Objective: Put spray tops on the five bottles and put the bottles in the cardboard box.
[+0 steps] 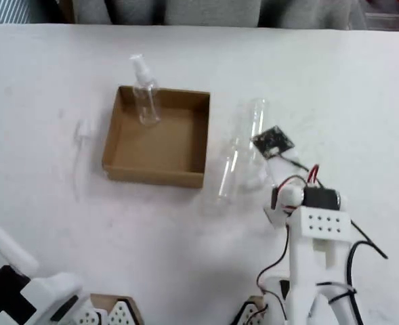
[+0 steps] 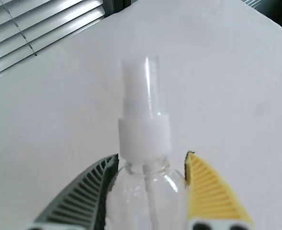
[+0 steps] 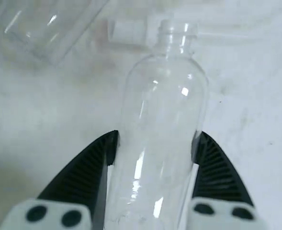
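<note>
High view: the cardboard box (image 1: 155, 177) sits mid-worktop (image 1: 362, 81) and holds one finished bottle (image 1: 145, 101), standing in its far corner with its sprayer on. On the side of the box facing the right arm (image 1: 318, 220) are a farther clear bottle (image 1: 257, 122), lying loose, and a nearer clear bottle (image 1: 229, 172), held in the right jaws, their long axes running roughly away from that arm. It is far nearer to them than the left arm (image 1: 23, 291), which is well apart at the near edge.

Left wrist view: the left jaws (image 2: 151, 158) grasp a capped bottle (image 2: 148, 196) by its body. Its fitted sprayer (image 2: 144, 129) points away from them, so it looks ready for the box.

Right wrist view: the right jaws (image 3: 156, 136) are clenched on the sides of an uncapped bottle (image 3: 162, 96), its open neck pointing straight away from them. A loose spray top (image 3: 126, 31) lies just beyond that neck, slightly to one side. Capping likely depends on lining the two up. A spare bottle (image 3: 50, 21) lies nearby.
</note>
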Motion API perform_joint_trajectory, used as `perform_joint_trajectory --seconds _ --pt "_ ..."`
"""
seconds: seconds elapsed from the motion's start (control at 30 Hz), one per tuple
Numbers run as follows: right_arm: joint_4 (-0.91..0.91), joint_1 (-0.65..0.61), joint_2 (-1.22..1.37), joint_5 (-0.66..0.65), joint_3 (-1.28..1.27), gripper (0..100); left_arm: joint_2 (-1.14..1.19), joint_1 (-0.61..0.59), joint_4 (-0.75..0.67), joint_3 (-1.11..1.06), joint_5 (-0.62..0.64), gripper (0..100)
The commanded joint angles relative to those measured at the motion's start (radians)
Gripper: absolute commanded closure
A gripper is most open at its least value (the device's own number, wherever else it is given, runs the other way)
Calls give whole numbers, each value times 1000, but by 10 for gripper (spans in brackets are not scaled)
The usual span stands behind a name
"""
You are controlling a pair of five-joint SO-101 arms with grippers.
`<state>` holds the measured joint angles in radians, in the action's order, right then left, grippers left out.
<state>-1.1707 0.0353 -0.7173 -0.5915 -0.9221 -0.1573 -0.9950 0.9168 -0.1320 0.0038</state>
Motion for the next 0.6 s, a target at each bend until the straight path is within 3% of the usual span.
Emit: perform_joint_trajectory --seconds 0.0,0.17,0.37,0.57 --pt "-48 8 8 92 163 850 25 -21 0 80 -18 973" --pt "-163 5 19 140 315 848 206 -36 77 262 -18 973" --pt "-182 5 19 120 255 844 406 -59 226 548 -15 973" --pt "-177 4 19 81 218 735 483 -59 310 669 -17 973"
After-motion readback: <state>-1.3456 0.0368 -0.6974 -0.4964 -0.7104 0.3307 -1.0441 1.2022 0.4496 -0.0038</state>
